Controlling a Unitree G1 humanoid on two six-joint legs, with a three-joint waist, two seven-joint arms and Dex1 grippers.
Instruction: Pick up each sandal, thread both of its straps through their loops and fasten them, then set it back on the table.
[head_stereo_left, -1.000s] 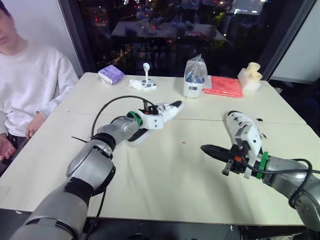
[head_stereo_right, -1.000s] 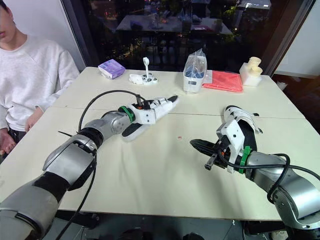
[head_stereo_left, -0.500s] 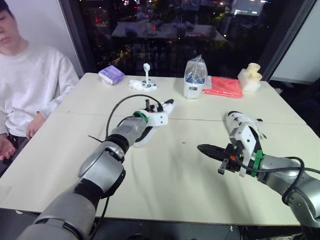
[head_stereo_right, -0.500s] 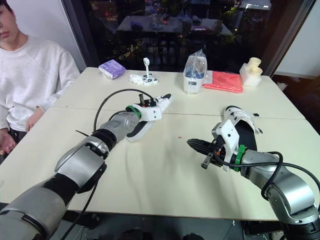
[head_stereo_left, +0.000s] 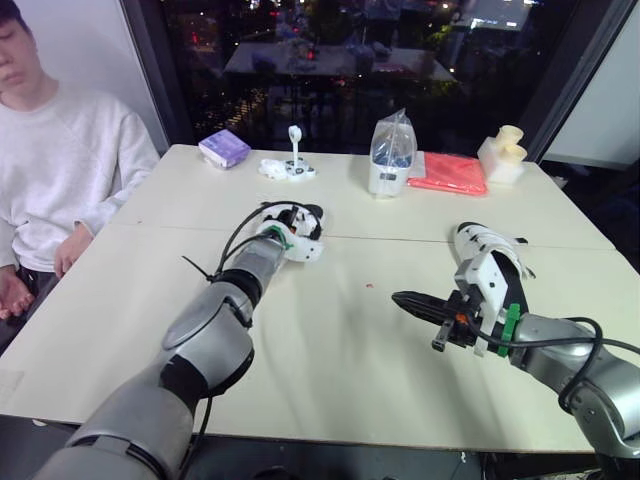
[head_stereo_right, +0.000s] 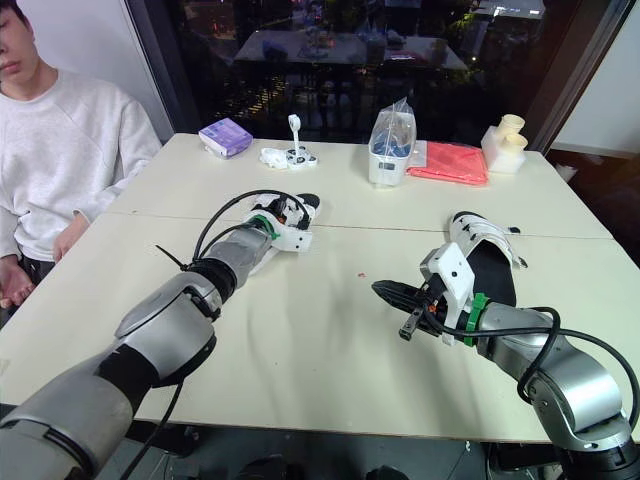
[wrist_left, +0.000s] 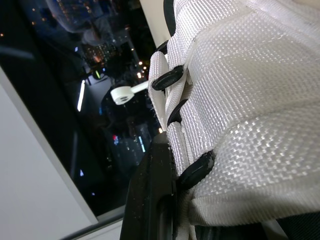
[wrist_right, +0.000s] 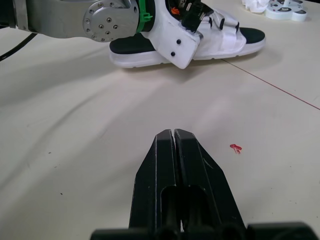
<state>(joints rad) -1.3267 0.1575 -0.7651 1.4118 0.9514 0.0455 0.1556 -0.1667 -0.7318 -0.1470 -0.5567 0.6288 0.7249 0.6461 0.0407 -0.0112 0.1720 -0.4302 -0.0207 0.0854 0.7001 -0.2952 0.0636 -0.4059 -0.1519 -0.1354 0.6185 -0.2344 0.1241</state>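
One white-strapped sandal with a black footbed (wrist_right: 235, 36) lies left of the table's middle, also seen as the sandal (head_stereo_right: 303, 203). My left gripper (head_stereo_left: 297, 232) sits down on its straps; the left wrist view has the white woven straps (wrist_left: 240, 100) and their black loops pressed right up close. The other sandal (head_stereo_left: 488, 250) lies at the right, just behind my right wrist. My right gripper (head_stereo_left: 402, 299) hovers low over bare table between the two sandals, shut and holding nothing, pointing toward the left sandal.
A person in a white top (head_stereo_left: 55, 170) sits at the left table edge. Along the far side stand a purple pack (head_stereo_left: 222, 148), a small white stand (head_stereo_left: 290, 165), a bagged container (head_stereo_left: 390, 155), a red cloth (head_stereo_left: 447, 173) and a cream object (head_stereo_left: 502, 152).
My left gripper has moved a little left and turned at the sandal's straps, and the sandal has shifted with it. The right gripper has edged slightly to the left, still shut.
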